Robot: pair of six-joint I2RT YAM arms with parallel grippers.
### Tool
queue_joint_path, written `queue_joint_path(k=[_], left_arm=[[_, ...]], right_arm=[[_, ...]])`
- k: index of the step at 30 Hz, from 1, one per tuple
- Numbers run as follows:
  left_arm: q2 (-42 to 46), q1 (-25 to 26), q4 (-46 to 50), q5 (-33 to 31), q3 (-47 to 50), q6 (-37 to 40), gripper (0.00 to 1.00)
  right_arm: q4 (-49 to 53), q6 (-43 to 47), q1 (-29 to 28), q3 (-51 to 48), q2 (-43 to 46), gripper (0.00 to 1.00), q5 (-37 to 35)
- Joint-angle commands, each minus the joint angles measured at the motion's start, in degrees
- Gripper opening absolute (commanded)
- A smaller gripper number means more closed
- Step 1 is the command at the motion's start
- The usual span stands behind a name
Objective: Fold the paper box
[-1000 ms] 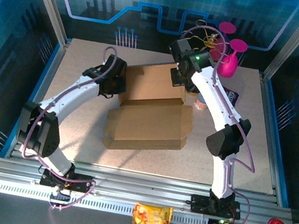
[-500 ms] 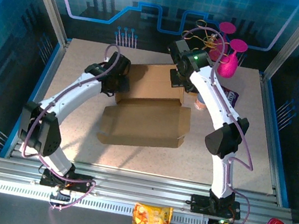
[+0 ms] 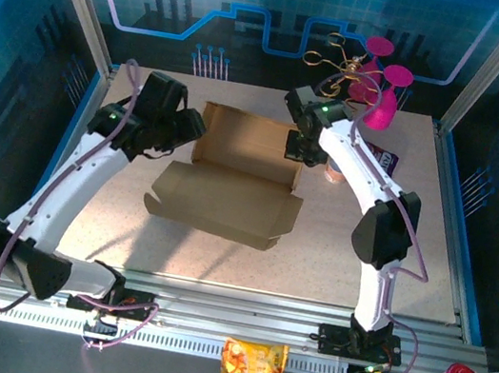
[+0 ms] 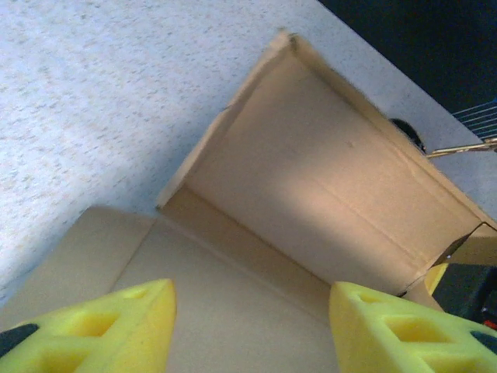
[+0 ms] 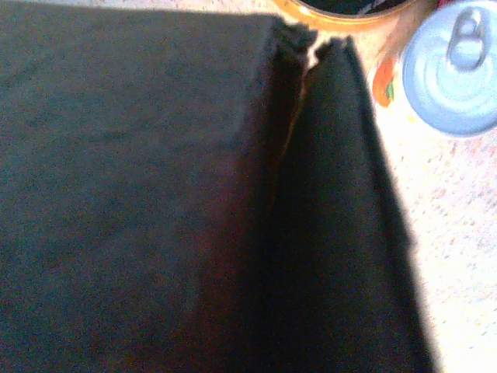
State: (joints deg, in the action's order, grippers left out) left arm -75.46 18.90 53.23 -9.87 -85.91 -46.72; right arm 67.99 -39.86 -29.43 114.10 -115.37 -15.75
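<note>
The top camera looks down from behind; both wrist cameras sit close over the paper box (image 3: 227,204).

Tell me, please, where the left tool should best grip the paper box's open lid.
Probably the free near edge of the lid, approached from the near side: the paper box lies open, that thin panel folded out nearward, its edge unobstructed.

Both arms outstretched forward, left hand (image 3: 190,125) with fingers (image 4: 116,326) wide apart, right hand (image 3: 300,149) pointing downward.
</note>
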Motion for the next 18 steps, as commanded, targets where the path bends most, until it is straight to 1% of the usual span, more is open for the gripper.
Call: queue_joint_path(k=[1, 3, 4, 8, 10, 14, 18], left_arm=[[3.20, -0.64, 10.92, -2.03, 0.22, -8.26, 0.54], [4.69, -0.71, 15.69, -2.14, 2.23, -12.23, 0.54], [5.81, -0.70, 16.44, -1.52, 3.59, -13.64, 0.54], [12.57, -0.61, 16.51, 1.42, 9.93, -21.56, 0.60], [15.06, -0.49, 16.68, 2.84, 11.60, -25.45, 0.61], [16.44, 0.92, 19.40, 3.28, 11.71, -31.28, 0.63], [16.42, 2.21, 16.83, 3.61, 13.24, -34.44, 0.63]], right_arm=[[-7.31, -8.54, 0.83, -5.66, 5.99, 0.00, 4.05], [-10.66, -10.20, 0.72, -9.47, 7.97, 0.00, 4.23], [-11.86, -10.77, 0.70, -10.90, 8.70, 0.00, 4.24], [-13.75, -13.36, 0.72, -14.11, 9.81, 0.00, 4.38], [-13.88, -14.92, 0.57, -14.92, 9.81, 0.00, 3.93], [-15.06, -17.02, -0.04, -16.37, 10.43, 0.00, 2.60], [-15.48, -18.38, -0.79, -16.44, 9.98, 0.00, 2.30]])
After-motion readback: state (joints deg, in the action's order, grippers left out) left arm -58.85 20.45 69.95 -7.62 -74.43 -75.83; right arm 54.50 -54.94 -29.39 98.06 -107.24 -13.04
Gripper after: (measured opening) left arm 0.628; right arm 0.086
